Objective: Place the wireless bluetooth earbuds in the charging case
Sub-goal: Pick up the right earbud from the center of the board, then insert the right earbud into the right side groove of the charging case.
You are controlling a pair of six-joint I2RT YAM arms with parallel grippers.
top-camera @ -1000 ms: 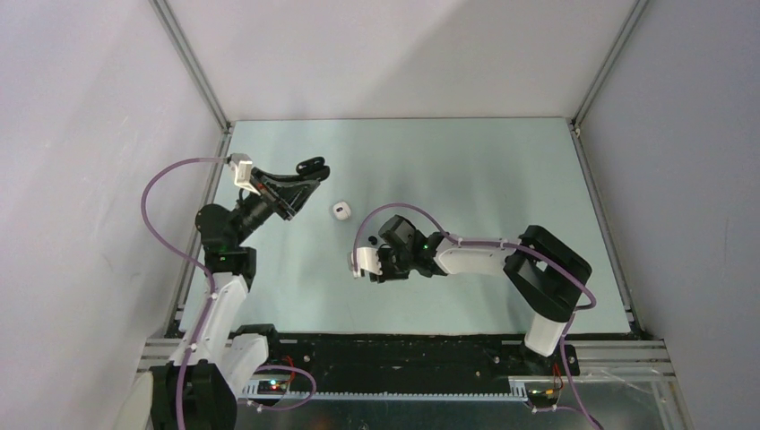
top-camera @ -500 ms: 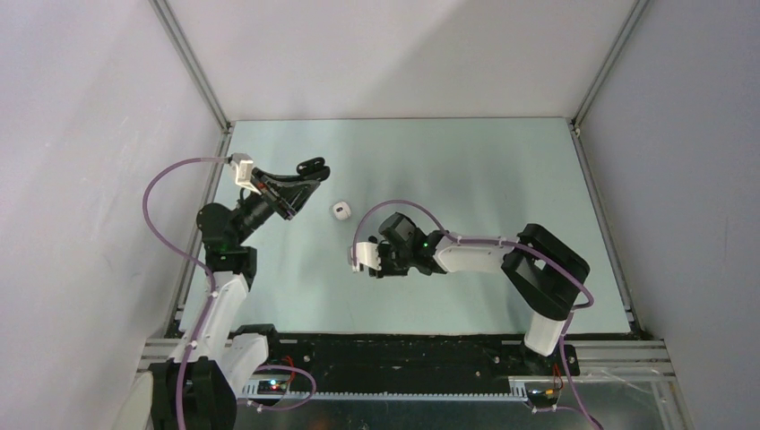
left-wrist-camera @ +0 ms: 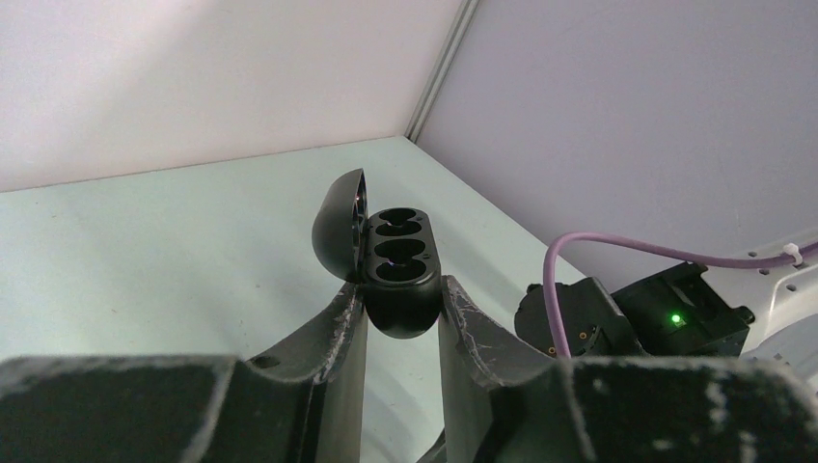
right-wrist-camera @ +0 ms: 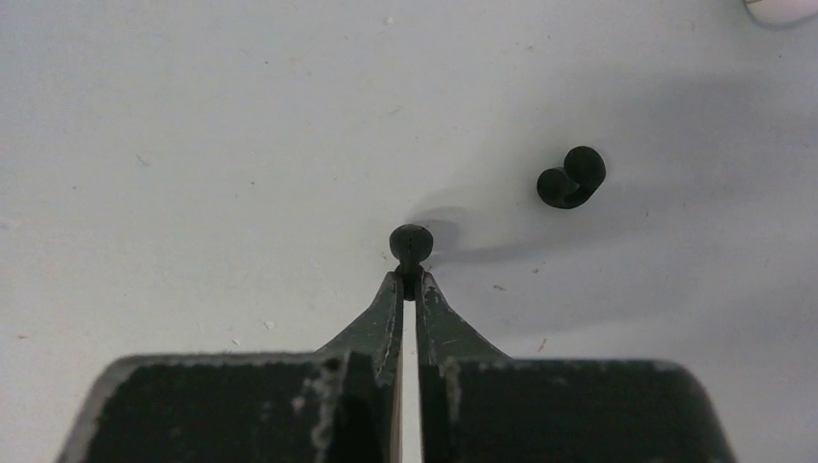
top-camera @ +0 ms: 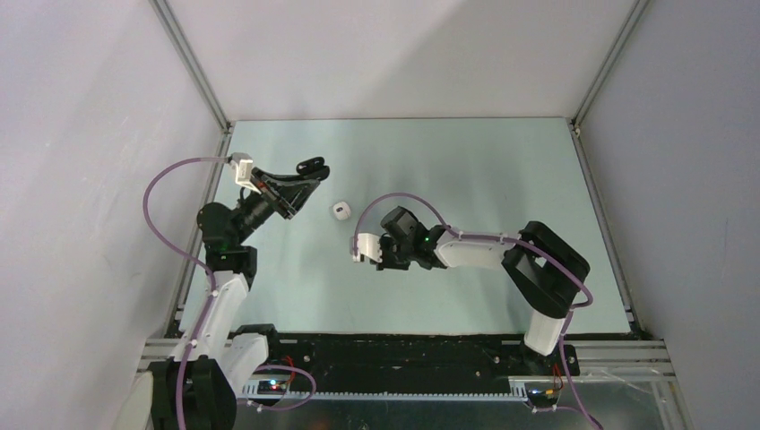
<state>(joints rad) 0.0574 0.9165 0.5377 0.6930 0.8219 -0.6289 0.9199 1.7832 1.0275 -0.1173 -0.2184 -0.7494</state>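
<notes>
My left gripper (top-camera: 310,176) is shut on the open black charging case (top-camera: 312,165) and holds it raised above the table's left side. In the left wrist view the case (left-wrist-camera: 397,260) sits between my fingers, lid open to the left, both sockets empty. My right gripper (top-camera: 378,258) points down at mid-table. In the right wrist view it (right-wrist-camera: 410,282) is shut on the stem of a black earbud (right-wrist-camera: 411,239) just above the surface. A second black earbud (right-wrist-camera: 571,178) lies on the table to its right. No white earbuds show.
A small white pebble-shaped case (top-camera: 341,210) lies on the table between the two grippers; its edge shows at the top right of the right wrist view (right-wrist-camera: 779,8). Grey walls and metal posts (top-camera: 193,63) enclose the pale green table (top-camera: 502,170).
My right wrist has shifted a little toward the far side of the table, over the spot where a black earbud showed earlier. The left arm and the case have not moved.
</notes>
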